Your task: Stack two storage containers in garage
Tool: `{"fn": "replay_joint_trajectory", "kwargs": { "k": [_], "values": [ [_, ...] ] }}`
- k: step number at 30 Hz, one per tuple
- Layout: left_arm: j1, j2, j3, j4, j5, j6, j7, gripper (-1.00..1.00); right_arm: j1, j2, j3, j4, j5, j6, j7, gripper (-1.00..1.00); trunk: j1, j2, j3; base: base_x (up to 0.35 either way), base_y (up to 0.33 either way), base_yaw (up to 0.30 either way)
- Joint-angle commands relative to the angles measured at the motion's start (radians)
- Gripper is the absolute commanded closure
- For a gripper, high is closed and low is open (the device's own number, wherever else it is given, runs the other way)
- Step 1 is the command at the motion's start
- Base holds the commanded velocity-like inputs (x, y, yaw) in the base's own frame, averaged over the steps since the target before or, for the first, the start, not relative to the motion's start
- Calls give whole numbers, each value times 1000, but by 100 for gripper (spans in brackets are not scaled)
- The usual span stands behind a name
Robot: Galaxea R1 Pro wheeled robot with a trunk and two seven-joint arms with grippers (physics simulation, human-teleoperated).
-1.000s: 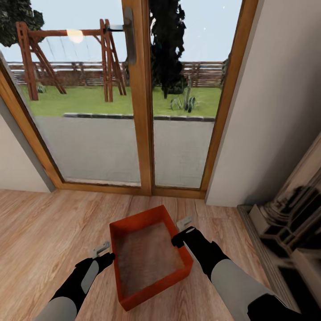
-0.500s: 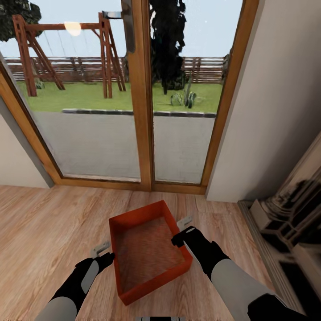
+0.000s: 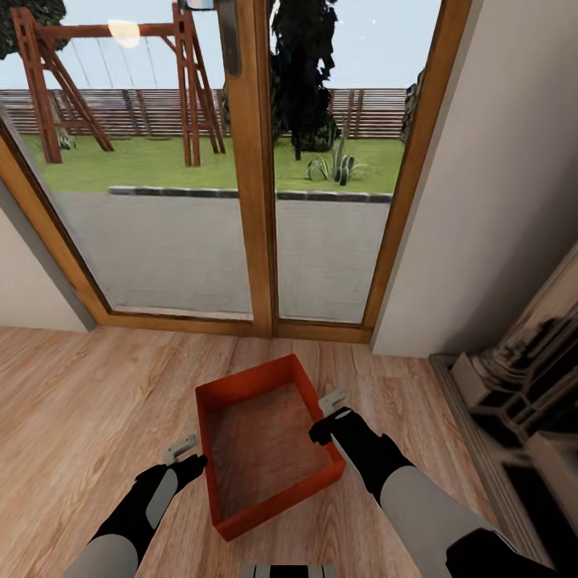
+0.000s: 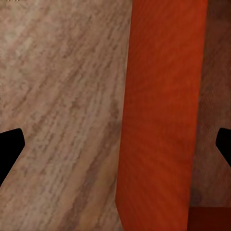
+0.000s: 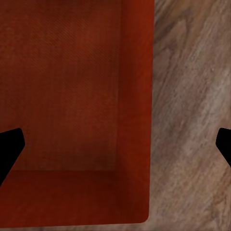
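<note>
Container: one orange-red open bin on the wood-plank floor, just in front of the glass doors, turned a little askew to the robot. Empty inside; ribbed bottom visible in the right wrist view.

Left gripper sits at the bin's left long wall; right gripper at the right long wall. Each wrist view shows fingertips spread wide, one on either side of a wall: left fingertip over bare floor, its partner over the bin's inside; right fingertip over the bin's inside, its partner over floor. Both are wide open and hold nothing. Whether either touches the wall, I cannot tell.

Handling, judged: rigid thin-walled bin, probably light, not fragile. Smooth walls may slip under a pinch. Best hold looks like a pinch on each long wall near mid-length, both arms together, so the bin stays level when lifted. A one-sided grip would likely tip it.

Second container not located here.
</note>
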Motion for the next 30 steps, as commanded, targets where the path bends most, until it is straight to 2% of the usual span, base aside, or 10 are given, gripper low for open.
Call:
{"fn": "replay_joint_trajectory", "kwargs": {
  "k": [1,20,30],
  "values": [
    [0,-1,3,-2,11,5,5,-100,0,0,3,-2,9,6,1,-100,0,0,-1,0,0,0],
    [0,-3,2,0,9,6,15,-100,0,-5,0,5,6,-42,3,-100,0,0,-1,0,0,0],
    [0,-28,0,2,5,6,21,-100,0,-5,0,12,6,-53,3,-100,0,0,-1,0,0,0]
  ]
}}
